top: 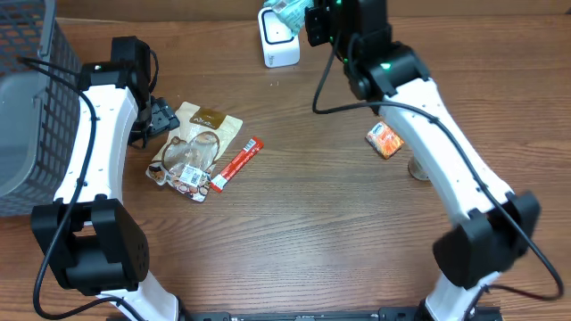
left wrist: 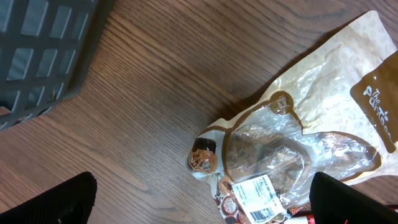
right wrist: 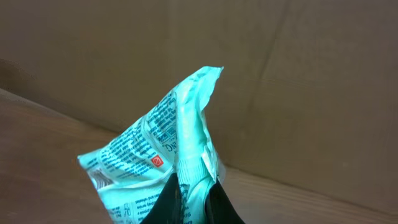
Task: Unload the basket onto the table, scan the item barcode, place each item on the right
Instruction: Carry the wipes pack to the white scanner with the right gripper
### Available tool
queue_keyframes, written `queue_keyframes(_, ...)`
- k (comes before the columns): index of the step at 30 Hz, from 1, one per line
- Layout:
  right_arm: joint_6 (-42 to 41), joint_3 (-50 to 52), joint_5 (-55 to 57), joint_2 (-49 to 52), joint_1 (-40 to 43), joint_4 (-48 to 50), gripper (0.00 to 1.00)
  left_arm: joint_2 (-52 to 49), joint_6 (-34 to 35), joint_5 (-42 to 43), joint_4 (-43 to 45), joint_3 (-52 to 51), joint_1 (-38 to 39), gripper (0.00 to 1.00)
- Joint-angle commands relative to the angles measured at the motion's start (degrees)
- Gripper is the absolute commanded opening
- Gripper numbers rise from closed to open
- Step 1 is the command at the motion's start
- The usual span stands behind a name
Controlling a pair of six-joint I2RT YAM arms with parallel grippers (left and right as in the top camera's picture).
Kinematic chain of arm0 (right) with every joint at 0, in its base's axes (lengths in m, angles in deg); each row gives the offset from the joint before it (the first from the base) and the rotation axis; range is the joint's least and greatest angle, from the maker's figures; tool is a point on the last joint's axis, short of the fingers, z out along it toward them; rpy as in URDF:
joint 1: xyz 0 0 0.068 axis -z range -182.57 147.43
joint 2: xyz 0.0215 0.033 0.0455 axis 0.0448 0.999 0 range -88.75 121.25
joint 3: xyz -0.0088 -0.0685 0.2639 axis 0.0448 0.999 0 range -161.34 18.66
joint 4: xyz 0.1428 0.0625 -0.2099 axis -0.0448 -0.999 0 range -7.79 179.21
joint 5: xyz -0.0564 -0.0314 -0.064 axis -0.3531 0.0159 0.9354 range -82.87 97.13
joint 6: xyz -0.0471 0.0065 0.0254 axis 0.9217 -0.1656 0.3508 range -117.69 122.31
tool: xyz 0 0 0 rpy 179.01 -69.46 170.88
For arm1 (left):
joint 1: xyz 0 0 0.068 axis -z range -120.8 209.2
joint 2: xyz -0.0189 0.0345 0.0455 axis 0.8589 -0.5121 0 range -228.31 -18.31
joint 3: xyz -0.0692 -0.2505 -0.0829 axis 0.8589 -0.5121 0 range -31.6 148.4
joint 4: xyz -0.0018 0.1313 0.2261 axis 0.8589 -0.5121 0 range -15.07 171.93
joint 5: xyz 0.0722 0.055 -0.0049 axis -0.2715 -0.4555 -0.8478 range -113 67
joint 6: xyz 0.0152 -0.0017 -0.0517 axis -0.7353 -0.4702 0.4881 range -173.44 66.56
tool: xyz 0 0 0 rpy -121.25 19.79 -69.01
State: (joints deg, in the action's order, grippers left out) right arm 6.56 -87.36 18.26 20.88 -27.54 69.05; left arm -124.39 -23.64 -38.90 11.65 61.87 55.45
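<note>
Beside the white scanner, right pincer pinches a teal packet; left pincer spread.

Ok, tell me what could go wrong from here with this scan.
1. The right end effector pinches the mint-green packet only at a crumpled edge, so it could slip out near the white scanner.
2. The wrapper is folded and creased, and a barcode shows at its left edge in the right wrist view; the code may be bent or turned away from the scanner and fail to read.
</note>
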Motion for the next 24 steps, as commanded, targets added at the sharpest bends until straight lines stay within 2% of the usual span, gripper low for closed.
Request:
queue_keyframes(1, 7.7, -0.9, 12.0, 5.8, -1.7, 4.9, 0.04, 0.5, 0.0, -0.6, 0.1, 1.0, 0.4, 1.0)
queue_keyframes(7, 20.3, -0.9, 24.0, 14.1, -4.7, 18.8, 0.04, 0.5, 0.0, -0.6, 0.1, 1.0, 0.4, 1.0)
queue_keyframes(14, 35.8, -0.9, 27.9, 22.6, -6.5, 35.6, 0.04, 0.5, 0.0, -0.6, 0.1, 1.0, 0.4, 1.0)
queue_keyframes(15, 40.3, -0.9, 28.3, 24.4, -6.8, 39.3, 0.04, 0.5, 0.0, -0.6, 0.1, 1.0, 0.4, 1.0)
queue_keyframes(19, 49.9, -0.9, 28.2, 29.0, -7.2, 50.5, 0.04, 0.5, 0.0, -0.6, 0.1, 1.0, 0.4, 1.0)
queue_keyframes(24, 53.0, -0.9, 27.3, 31.9, -7.2, 54.2, 0.04, 0.5, 0.0, -0.6, 0.1, 1.0, 0.4, 1.0)
